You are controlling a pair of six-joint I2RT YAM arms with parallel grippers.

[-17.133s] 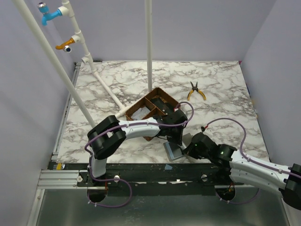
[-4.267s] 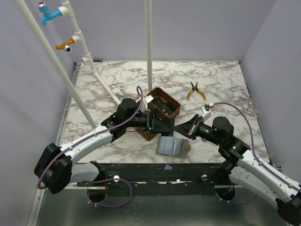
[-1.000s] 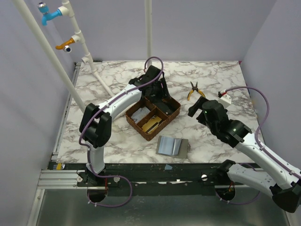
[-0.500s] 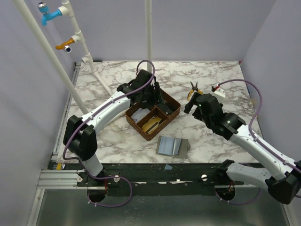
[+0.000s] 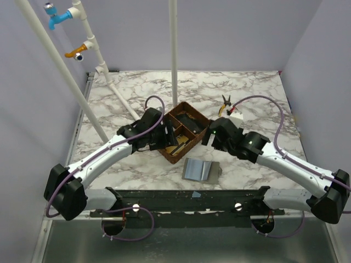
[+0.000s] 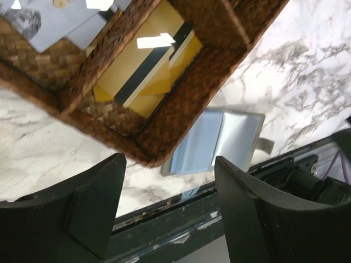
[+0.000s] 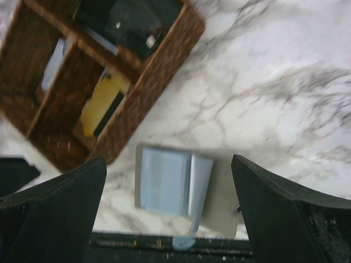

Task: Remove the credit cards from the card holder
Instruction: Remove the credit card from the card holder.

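Left gripper (image 6: 169, 181) open, empty, over woven tray (image 6: 184, 107) holding yellow cards (image 6: 143, 66) and pale credit cards (image 6: 63, 24). Right gripper (image 7: 169, 164) wide open, empty, above the unfolded card holder (image 7: 164, 181). Pliers (image 5: 225, 102) lie behind the right arm.

The table (image 5: 137, 90) looks like smooth, faintly shiny marble-patterned laminate. The tray (image 6: 181, 109) is rough brown woven fibre. A yellow card (image 6: 131, 68) gleams like glossy plastic. The card holder (image 7: 164, 181) is smooth, faintly shiny pale blue. The left pincer (image 6: 169, 164) has matt black plastic fingers (image 6: 93, 208).
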